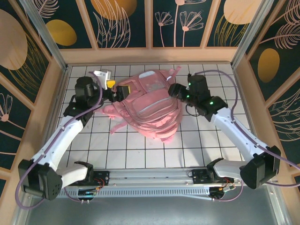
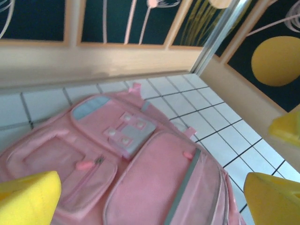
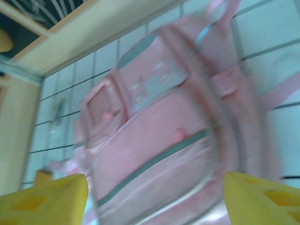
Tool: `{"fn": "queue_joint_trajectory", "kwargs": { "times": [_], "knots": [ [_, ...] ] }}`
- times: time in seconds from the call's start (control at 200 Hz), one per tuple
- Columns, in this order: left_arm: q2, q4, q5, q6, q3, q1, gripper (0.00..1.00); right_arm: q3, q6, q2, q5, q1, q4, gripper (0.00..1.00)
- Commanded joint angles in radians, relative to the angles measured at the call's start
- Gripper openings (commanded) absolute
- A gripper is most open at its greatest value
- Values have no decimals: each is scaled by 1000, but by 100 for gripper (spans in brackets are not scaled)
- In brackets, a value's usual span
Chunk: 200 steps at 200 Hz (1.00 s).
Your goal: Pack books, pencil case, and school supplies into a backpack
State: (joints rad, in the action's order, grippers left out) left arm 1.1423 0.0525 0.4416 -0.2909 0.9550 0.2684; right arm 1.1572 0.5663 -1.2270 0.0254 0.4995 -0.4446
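Top view: backpack (image 1: pixel 147 105) lies flat mid-table (image 1: pixel 140 150), pink straps trailing to its left. The left gripper (image 1: pixel 114 89) is at its left edge and the right gripper (image 1: pixel 174 91) at its right edge; can't tell if either is touching. Left wrist view: yellow fingers (image 2: pixel 28 199) are spread wide with nothing clamped, and the pack's front pockets are below them. Right wrist view is blurred: fingers (image 3: pixel 44 199) are also wide apart, pack underneath, no grip visible.

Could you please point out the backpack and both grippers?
backpack (image 1: pixel 151 111), top external view, front panel
left gripper (image 2: pixel 152 192), left wrist view, midway between yellow fingertips
right gripper (image 3: pixel 155 187), right wrist view, midway between yellow fingertips
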Motion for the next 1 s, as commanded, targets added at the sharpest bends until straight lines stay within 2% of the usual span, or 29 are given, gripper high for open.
{"fn": "queue_joint_trajectory", "kwargs": {
  "times": [0.0,0.095,0.15,0.19,0.25,0.295,0.315,0.445,0.52,0.595,0.706,0.776,0.996],
  "knots": [
    [23,246,-67,-100,-15,-29,97,77,-212,25,4,-3,-139,75],
    [136,305,-144,-58,-3,-52,84,112,-251,-82,-240,25,-64,75],
    [194,294,-240,-8,-11,-52,80,152,-265,-180,-279,72,-34,74],
    [218,259,-265,38,-26,-52,78,192,-296,-252,-281,111,-18,72],
    [218,148,-189,198,-83,-53,67,272,-338,-362,-240,159,-13,72],
    [194,39,-69,404,-160,-52,48,318,-361,-433,-249,176,8,72],
    [184,4,-41,508,-202,-52,43,338,-375,-463,-263,183,19,71],
    [129,-91,-117,856,-333,-53,49,453,-448,-633,-322,211,95,70],
    [119,-134,-139,969,-386,-53,51,546,-525,-737,-245,244,81,69],
    [110,-172,-133,993,-417,-52,51,648,-595,-852,-142,273,38,69],
    [93,-308,-111,950,-483,-55,51,791,-623,-1010,-92,277,-14,69],
    [105,-327,-68,944,-494,-71,51,912,-618,-1105,-91,281,-78,68],
    [126,-425,98,838,-483,-163,51,1028,-613,-1211,-67,304,-131,66]
  ]
}}
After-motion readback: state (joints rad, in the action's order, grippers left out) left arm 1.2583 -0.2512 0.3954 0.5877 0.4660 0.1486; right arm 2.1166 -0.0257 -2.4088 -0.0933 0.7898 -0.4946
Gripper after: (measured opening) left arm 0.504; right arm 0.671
